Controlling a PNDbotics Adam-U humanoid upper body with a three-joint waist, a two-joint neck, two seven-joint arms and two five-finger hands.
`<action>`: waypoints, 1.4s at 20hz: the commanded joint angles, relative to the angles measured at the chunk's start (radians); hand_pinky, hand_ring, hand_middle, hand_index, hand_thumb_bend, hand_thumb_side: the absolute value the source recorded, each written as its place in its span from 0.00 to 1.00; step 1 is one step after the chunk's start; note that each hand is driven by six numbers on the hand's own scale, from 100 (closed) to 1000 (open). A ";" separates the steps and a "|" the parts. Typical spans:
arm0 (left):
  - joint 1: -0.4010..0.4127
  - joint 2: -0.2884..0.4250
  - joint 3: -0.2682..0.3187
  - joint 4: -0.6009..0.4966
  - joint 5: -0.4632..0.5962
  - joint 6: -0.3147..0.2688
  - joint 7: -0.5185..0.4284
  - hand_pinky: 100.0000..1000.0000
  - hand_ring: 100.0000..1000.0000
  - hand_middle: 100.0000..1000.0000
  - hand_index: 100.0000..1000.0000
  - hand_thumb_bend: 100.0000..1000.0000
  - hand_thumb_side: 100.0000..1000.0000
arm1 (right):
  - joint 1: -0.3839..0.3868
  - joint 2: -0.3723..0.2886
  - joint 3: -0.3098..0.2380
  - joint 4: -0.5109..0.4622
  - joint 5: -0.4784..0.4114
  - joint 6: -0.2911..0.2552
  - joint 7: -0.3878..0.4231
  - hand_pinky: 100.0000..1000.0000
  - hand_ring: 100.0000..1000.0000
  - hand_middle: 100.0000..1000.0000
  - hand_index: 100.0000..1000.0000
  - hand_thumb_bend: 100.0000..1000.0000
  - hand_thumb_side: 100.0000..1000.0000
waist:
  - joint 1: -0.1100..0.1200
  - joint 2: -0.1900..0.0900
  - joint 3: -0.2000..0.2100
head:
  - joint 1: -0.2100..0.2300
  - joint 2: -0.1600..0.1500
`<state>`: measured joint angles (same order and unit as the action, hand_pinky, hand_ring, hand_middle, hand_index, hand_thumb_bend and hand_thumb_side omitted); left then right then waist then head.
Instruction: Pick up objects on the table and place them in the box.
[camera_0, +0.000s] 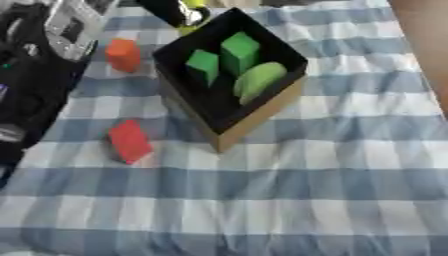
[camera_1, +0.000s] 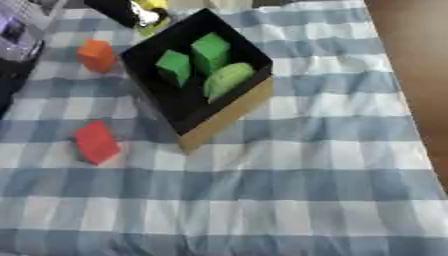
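Head stereo pair, looking steeply down, close; both share box (camera_0: 229, 75) on checked cloth (camera_0: 332, 190).

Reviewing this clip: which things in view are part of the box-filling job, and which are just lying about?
Job:
box
two green blocks and a light green rounded piece, already inside
orange block, on the cloth
red block, on the cloth
yellow block in my gripper, behind the box

Lying about:
checked cloth

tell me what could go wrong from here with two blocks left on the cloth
1. The red block lies close to the box wall, so a hand reaching for it might nudge the box.
2. The box already holds two green blocks and a pale green rounded piece, so a dropped block may land tilted on them.
3. The orange block sits near dark equipment, which leaves little room to reach.
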<state>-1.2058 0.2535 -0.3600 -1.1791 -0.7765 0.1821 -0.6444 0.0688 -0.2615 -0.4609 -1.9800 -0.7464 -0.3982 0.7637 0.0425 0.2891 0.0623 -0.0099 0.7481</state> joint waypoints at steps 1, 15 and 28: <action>-0.031 -0.056 0.003 0.074 -0.037 -0.017 0.002 0.83 0.69 0.54 0.60 0.03 0.33 | -0.008 -0.023 -0.001 -0.020 -0.010 -0.076 0.085 1.00 1.00 0.35 1.00 0.00 0.47 | 0.002 -0.034 -0.005 | 0.009 0.004; -0.023 -0.110 0.028 0.199 -0.127 -0.120 0.009 0.95 0.87 0.77 0.87 0.45 0.41 | -0.014 -0.017 -0.004 -0.020 -0.004 -0.047 0.085 1.00 1.00 0.34 1.00 0.00 0.47 | 0.003 -0.030 -0.008 | 0.011 0.012; -0.019 -0.061 0.072 0.012 -0.116 -0.091 0.042 0.95 0.89 0.79 0.89 0.44 0.44 | -0.010 -0.016 -0.006 -0.020 0.002 -0.041 0.083 1.00 1.00 0.34 1.00 0.00 0.47 | 0.005 -0.036 -0.003 | 0.007 0.014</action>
<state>-1.2066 0.1636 -0.3024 -1.1279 -0.9047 0.0846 -0.6023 0.0615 -0.2599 -0.4612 -1.9800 -0.7452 -0.3764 0.7855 0.0425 0.2891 0.0590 -0.0016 0.7556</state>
